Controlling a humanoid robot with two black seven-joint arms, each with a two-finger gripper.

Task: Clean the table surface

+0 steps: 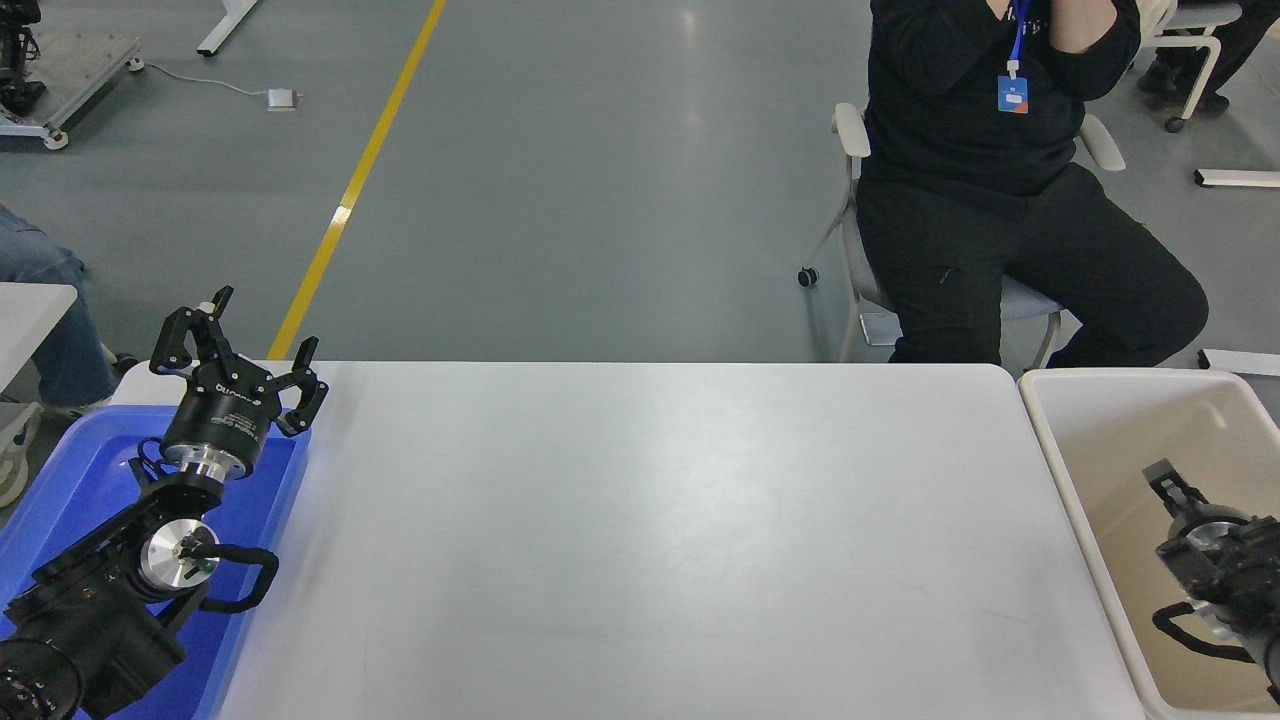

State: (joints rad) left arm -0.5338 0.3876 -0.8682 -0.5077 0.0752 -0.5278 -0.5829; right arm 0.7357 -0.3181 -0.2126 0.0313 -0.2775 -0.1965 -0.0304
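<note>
Right gripper [1168,482] jaws' stance unclear

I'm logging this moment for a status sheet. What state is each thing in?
White matte rectangular table surface: bare, nothing lying on it.
Blue plastic tray: at the table's left end, under the left tool.
Beige plastic bin: open-topped, right tool inside.
Left tool: open, parked.
Right tool: fingers unclear.
</note>
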